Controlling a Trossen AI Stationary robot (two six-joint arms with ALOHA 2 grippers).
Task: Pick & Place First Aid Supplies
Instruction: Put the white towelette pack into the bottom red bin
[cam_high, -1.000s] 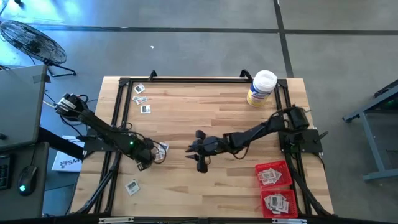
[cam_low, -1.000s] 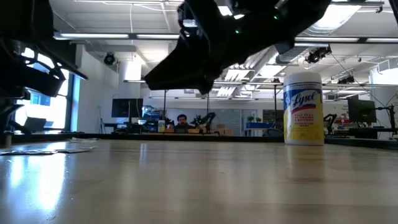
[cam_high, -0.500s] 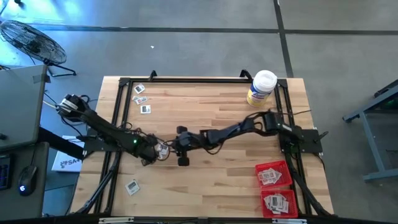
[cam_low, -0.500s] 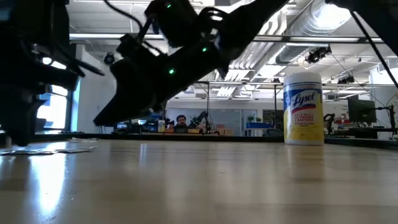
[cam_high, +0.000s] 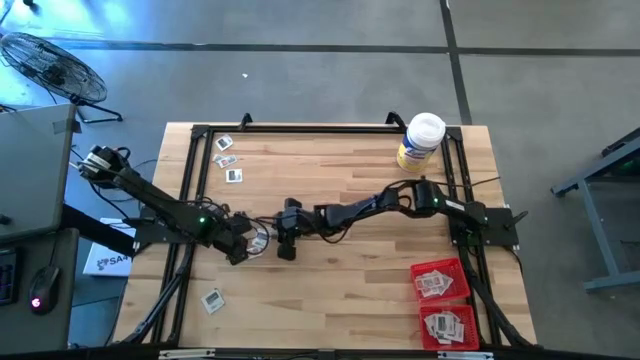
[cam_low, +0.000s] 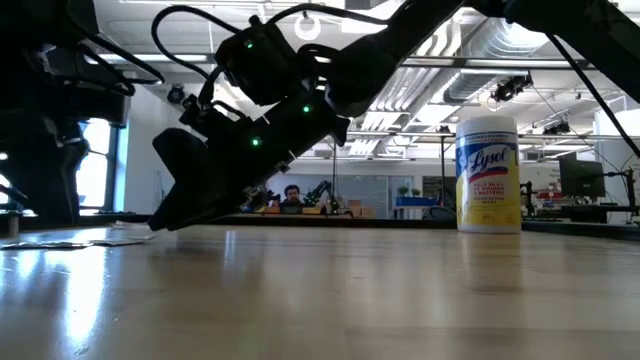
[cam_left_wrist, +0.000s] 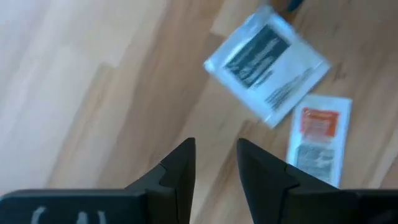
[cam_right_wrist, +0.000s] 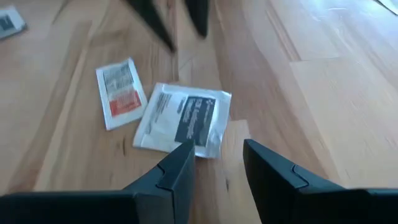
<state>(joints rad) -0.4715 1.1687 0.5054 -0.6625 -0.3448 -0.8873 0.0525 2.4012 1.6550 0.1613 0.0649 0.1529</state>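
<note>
We have both grippers meeting over the same spot, left of the table's (cam_high: 350, 300) middle. The right gripper (cam_right_wrist: 214, 163) has its fingers parted with nothing between them, and just ahead of its tips lies a white packet with a dark printed block (cam_right_wrist: 185, 119), flat on the wood. Beside it, touching or nearly so, lies a smaller packet with an orange patch (cam_right_wrist: 121, 92). The left gripper (cam_left_wrist: 214, 163) faces the same pair from the opposite side; its fingers are also apart and empty, with the white packet (cam_left_wrist: 266, 63) a little way off and the orange one (cam_left_wrist: 317, 137) next to it.

From above, the two packets show only as a pale patch (cam_high: 259, 241) between the left gripper (cam_high: 240, 250) and the right gripper (cam_high: 287, 246). We judge the right gripper to be the nearer one, since the packet sits almost at its fingertips.

The white packet is close to square, its slightly longer side running roughly crosswise to the right gripper's line of approach and a little skewed (so the fingers would straddle it unevenly unless the wrist turns). The orange packet's long axis runs more nearly along that approach.

Other packets lie by the far left corner (cam_high: 229, 160) and near the left front edge (cam_high: 212, 299); two red trays (cam_high: 438, 280) at the right front hold more.
</note>
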